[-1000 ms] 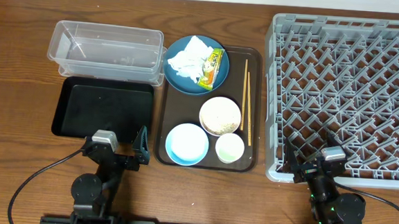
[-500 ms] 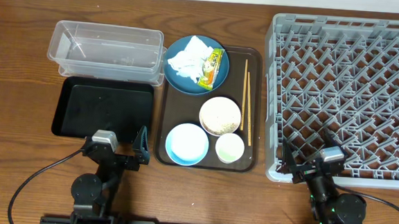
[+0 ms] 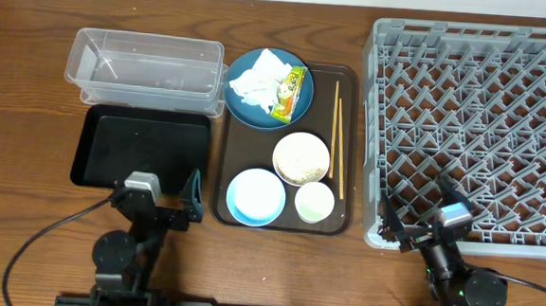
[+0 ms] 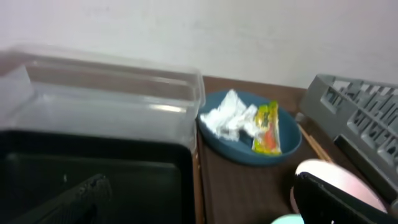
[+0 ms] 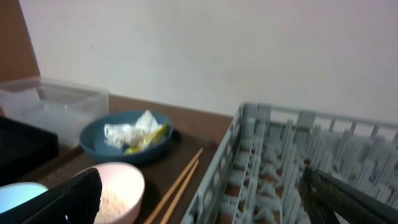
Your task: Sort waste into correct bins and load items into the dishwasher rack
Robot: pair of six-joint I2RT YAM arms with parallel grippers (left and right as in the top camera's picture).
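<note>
Where the brown serving tray (image 3: 240,146) lies, the dishwasher rack (image 3: 474,127) stands to its right, with the clear tub (image 3: 145,65) and black tray (image 3: 140,150) to its left. On it rest the blue plate (image 3: 256,117) bearing tissue (image 3: 256,81) and wrapper (image 3: 292,91), the rice bowl (image 3: 301,158), the light-blue bowl (image 3: 255,196), the cup (image 3: 315,202) and the chopsticks (image 3: 338,138). Near its front corners, the left gripper (image 3: 156,201) and right gripper (image 3: 419,219) gape wide, holding nothing.

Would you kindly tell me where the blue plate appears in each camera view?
Overhead: blue plate top centre, right of the clear tub.
Left wrist: plate right of centre.
Right wrist: plate left of centre.
Shared landmark: the grey rack, right of the plate in every view.
</note>
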